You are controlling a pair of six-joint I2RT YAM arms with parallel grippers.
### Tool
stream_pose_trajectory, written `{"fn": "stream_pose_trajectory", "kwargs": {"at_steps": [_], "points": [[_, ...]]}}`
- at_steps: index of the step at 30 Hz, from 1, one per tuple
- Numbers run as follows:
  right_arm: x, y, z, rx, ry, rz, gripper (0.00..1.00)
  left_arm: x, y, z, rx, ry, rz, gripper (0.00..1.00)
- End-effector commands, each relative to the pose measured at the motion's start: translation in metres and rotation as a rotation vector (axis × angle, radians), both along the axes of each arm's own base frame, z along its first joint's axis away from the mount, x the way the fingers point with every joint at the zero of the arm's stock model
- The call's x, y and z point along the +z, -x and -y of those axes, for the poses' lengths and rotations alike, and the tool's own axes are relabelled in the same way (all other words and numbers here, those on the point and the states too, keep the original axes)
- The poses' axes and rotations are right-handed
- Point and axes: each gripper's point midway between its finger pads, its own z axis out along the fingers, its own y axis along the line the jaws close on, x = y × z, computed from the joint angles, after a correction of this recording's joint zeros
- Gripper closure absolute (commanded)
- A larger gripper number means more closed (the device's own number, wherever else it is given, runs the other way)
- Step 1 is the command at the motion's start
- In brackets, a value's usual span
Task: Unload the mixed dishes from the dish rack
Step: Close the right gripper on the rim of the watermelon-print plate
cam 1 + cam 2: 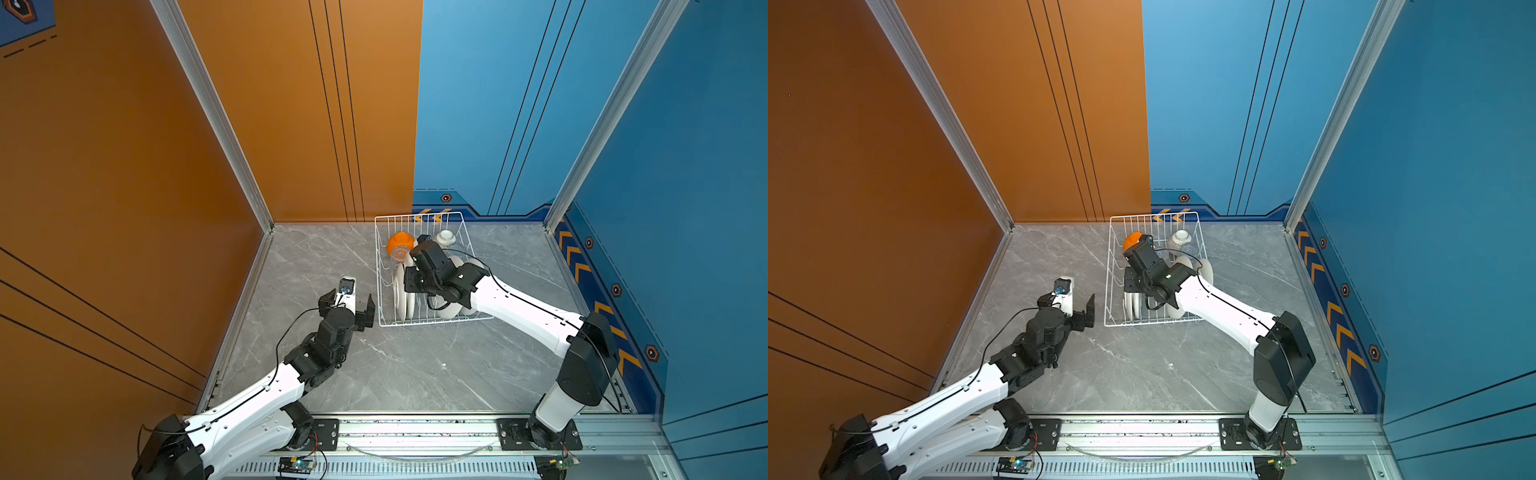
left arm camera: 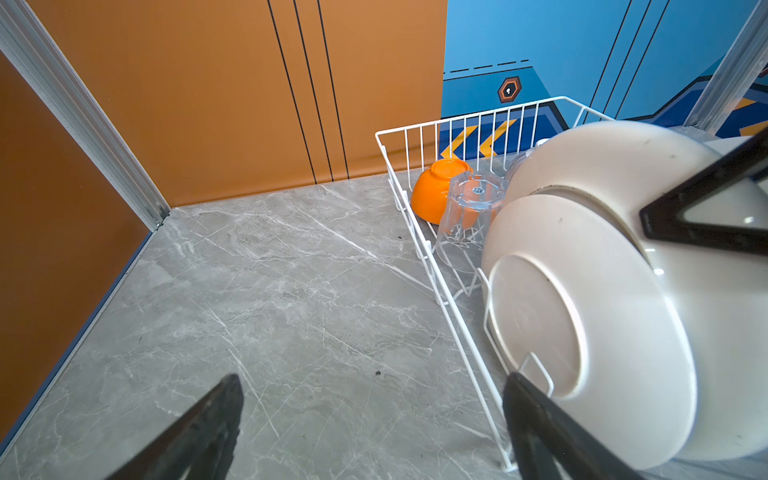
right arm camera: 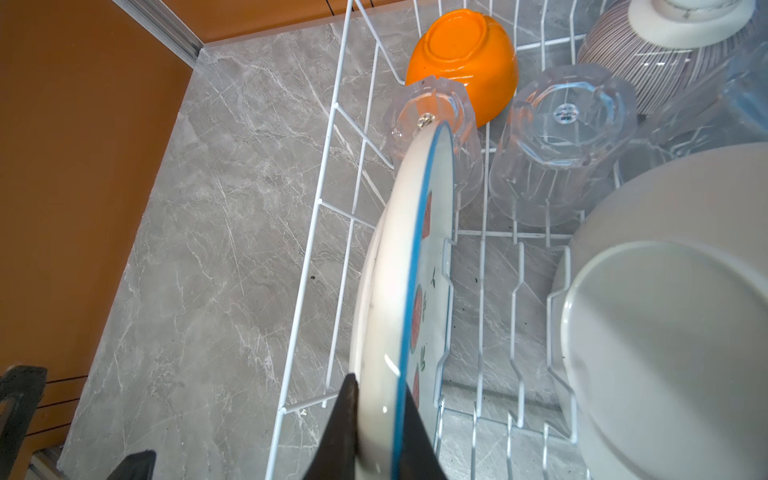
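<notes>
blue-rimmed plate — edge hidden in right claw; rack cropped

Orange wall, blue wall, grey marble-patterned floor, aluminium corner posts.

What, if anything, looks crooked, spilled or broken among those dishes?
Nothing looks spilled or broken. The orange bowl lies tipped, base up, in the far corner of the dish rack, and a clear glass beside it tilts rather than standing straight. The right claw is shut on a blue-rimmed plate standing on edge.
</notes>
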Motion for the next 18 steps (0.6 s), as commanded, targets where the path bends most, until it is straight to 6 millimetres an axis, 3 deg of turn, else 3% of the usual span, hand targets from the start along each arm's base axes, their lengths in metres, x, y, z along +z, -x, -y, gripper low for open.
{"fn": "stream_pose_trajectory", "kwargs": {"at_steps": [1, 9, 18], "points": [[0.127, -0.02, 0.008, -0.045, -0.14, 0.323, 1.0, -0.003, 0.001, 0.001, 0.005, 0.003, 0.005, 0.02], [0.13, -0.026, 0.014, -0.06, -0.133, 0.334, 1.0, -0.003, 0.001, 0.0, 0.008, -0.001, 0.005, 0.02], [0.153, -0.024, 0.018, -0.085, -0.185, 0.359, 1.0, -0.005, 0.0, 0.001, 0.007, -0.002, 0.003, 0.02]]}}
